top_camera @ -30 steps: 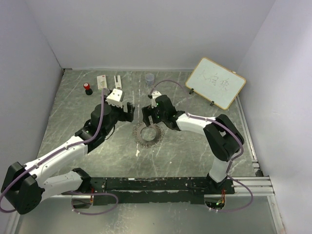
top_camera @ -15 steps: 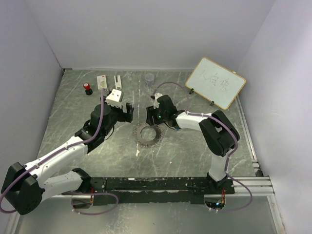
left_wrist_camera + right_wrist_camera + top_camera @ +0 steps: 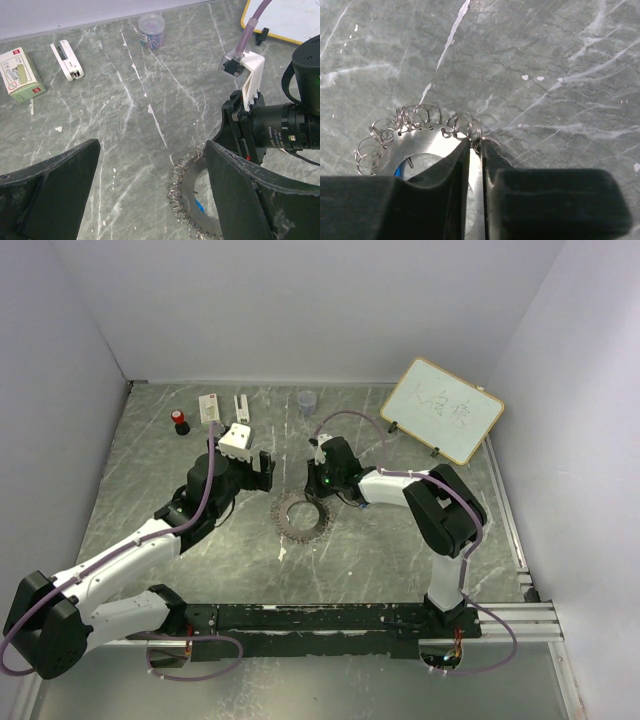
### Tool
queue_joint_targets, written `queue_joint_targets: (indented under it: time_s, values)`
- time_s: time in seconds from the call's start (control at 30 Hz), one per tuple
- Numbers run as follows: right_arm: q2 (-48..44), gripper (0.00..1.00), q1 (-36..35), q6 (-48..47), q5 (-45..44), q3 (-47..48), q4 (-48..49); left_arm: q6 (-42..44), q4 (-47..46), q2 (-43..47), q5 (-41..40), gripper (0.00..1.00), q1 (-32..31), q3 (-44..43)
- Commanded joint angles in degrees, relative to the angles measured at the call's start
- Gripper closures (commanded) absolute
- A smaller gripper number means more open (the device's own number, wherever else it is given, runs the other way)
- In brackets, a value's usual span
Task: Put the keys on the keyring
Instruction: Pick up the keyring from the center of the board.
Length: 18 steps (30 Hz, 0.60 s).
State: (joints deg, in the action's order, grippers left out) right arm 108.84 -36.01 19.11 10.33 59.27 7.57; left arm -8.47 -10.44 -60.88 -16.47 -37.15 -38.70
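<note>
The keyring is a flat metal ring with many small wire loops round its rim, lying on the marble table. My right gripper is shut on its rim, beside one loop, and comes at the ring from the far right. Inside the ring's hole shows a bright blue key head; other keys are not visible. My left gripper hangs open and wide above the ring's left side, holding nothing, and sits left of the right wrist.
At the back stand a small clear cup of paper clips, a white stapler, a small box and a red-topped item. A whiteboard leans at the back right.
My right gripper has gone from open to shut on the keyring's rim, its wrist shifting slightly over the ring. The left arm has hardly moved.
</note>
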Motion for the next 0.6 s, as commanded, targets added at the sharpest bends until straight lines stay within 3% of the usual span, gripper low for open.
queue_joint_targets:
  time_s: [0.0, 0.13, 0.27, 0.57]
  values:
    - [0.83, 0.91, -0.03, 0.2, -1.22, 1.63, 1.04, -0.46, -0.9, -0.1, 0.56, 0.03, 0.52, 0.29]
    - [0.46, 1.0, -0.05, -0.21, -2.61, 1.37, 1.76, -0.37, -0.82, -0.05, 0.5, 0.03, 0.5, 0.38]
    - [-2.39, 1.0, -0.02, -0.72, -4.34, -0.85, 4.5, -0.13, -0.64, 0.02, 0.32, 0.03, 0.54, 0.34]
    - [-19.05, 1.0, -0.11, -4.11, -8.03, -14.17, 16.9, -0.36, -1.68, -0.31, 1.39, 0.03, 0.59, 0.5]
